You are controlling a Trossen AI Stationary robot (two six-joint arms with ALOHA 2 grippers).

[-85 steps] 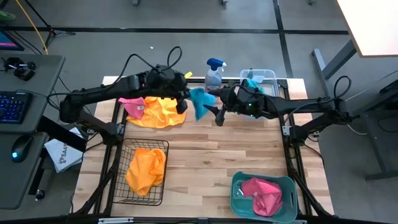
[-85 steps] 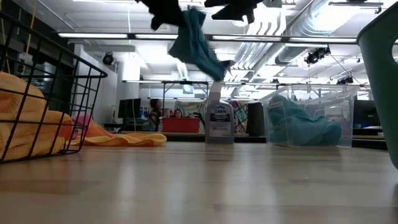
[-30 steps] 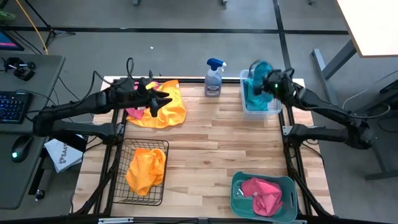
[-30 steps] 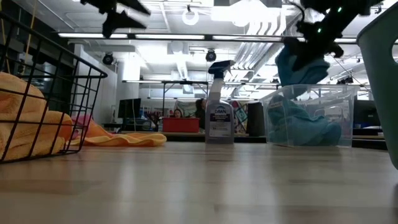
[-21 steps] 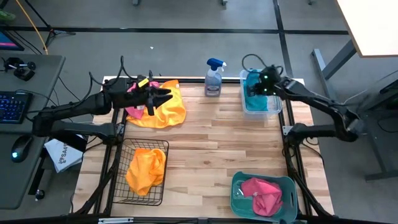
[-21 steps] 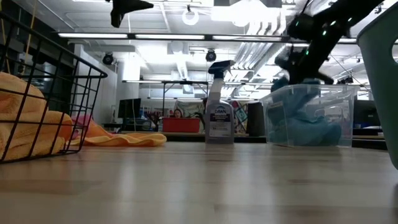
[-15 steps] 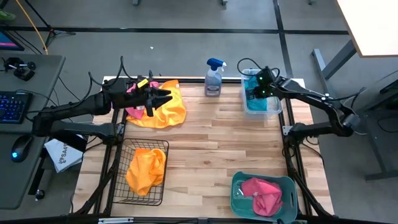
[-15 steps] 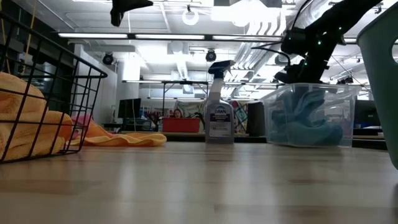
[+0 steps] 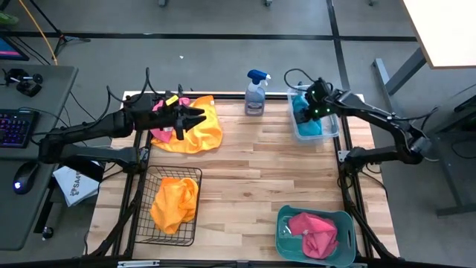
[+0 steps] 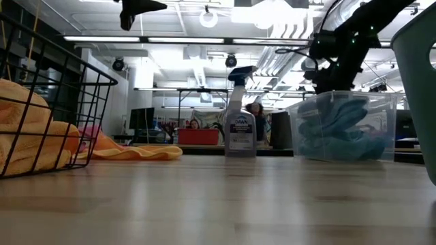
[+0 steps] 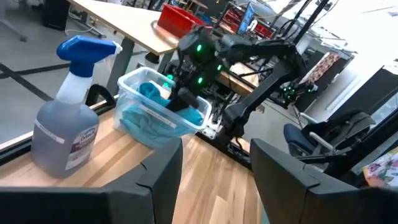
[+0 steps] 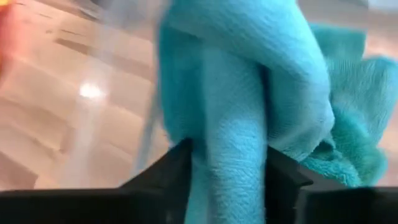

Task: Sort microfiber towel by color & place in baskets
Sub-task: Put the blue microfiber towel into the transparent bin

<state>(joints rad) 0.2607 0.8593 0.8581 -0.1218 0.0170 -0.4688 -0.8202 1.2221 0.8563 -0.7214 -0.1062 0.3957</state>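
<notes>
Nearest me, toward the front edge from the spray bottle point(image 9: 256, 93), the black wire mesh basket point(image 9: 141, 216) already holds an orange-yellow towel point(image 9: 174, 202), and the teal plastic basket point(image 9: 286, 239) beside it holds a pink towel point(image 9: 314, 232). Back by the bottle's left, a second orange-yellow towel point(image 9: 198, 129) lies spread loose on the table point(image 9: 253, 171) with a pink cloth point(image 9: 159, 129) bunched at its far side; these look limp and light, so I'd judge a pinch on a raised fold near the middle gathers one best, since an edge would only drag it. The left gripper point(image 9: 195, 119) hovers over that heap on a nearly level, outstretched arm, its fingers point(image 11: 163, 180) partly open with nothing between them. Just right of the bottle stands the clear plastic tub point(image 9: 328, 132), and the right gripper point(image 9: 306, 112) dips into it from a bent elbow, its fingers point(image 12: 166, 177) set on either side of a hanging fold of the turquoise blue towel point(image 12: 249, 112), opening around it, the cloth already down inside the tub.
</notes>
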